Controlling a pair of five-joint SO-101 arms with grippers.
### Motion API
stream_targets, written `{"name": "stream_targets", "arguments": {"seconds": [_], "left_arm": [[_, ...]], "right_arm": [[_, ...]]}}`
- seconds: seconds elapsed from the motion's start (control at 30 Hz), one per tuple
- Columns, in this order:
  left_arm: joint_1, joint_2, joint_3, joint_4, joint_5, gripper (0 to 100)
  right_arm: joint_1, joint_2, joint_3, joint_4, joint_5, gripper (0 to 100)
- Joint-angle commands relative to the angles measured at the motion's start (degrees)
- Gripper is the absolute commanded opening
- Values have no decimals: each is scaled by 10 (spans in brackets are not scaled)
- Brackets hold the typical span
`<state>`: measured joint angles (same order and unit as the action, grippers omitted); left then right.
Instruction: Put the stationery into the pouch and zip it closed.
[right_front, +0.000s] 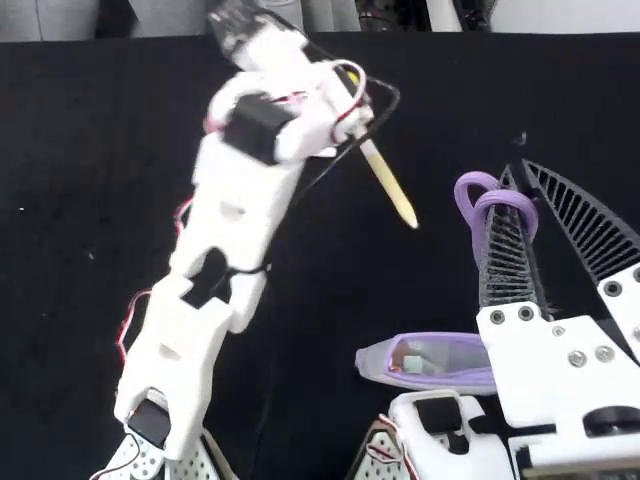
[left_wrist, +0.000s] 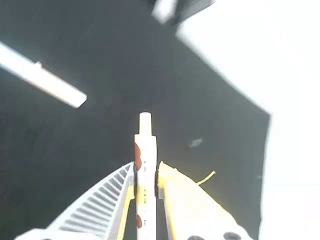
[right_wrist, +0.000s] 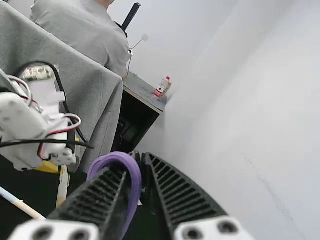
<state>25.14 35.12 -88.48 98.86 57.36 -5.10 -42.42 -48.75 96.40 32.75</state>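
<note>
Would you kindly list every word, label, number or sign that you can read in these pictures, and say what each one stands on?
No text here can be read.
pen: small dark marks along the barrel, too blurred to read.
bottle in the room behind: a red label, too small to read.
pouch: something shows through its wall, with no legible print.

Counted two arms, each with one gripper: left gripper (left_wrist: 146, 170), right gripper (right_wrist: 142, 162). One pen (right_front: 388, 182) was seen. One pair of scissors (right_front: 492, 205), with two purple handle loops. One pouch (right_front: 430, 362). One table (right_front: 90, 150). One bottle (right_wrist: 161, 87) stood in room behind.
</note>
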Motion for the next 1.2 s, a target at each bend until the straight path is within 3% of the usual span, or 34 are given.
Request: {"name": "stream_targets", "arguments": {"seconds": [0.0, 0.27, 0.5, 0.83, 1.0, 1.17], "left_arm": [[-11, -62, -70, 18, -55, 29], [-9, -167, -65, 21, -129, 29], [58, -291, -60, 23, -236, 29], [139, -493, 196, 6, -224, 29], [150, -531, 311, -27, -200, 29], [218, -552, 415, -73, -203, 29]], "right_arm": [[-5, 2, 5, -13, 6, 12], [-5, 2, 5, -13, 6, 12], [-5, 2, 5, -13, 6, 12], [-5, 2, 5, -13, 6, 12], [-5, 2, 5, -13, 6, 12], [-5, 2, 5, -13, 6, 12]]}}
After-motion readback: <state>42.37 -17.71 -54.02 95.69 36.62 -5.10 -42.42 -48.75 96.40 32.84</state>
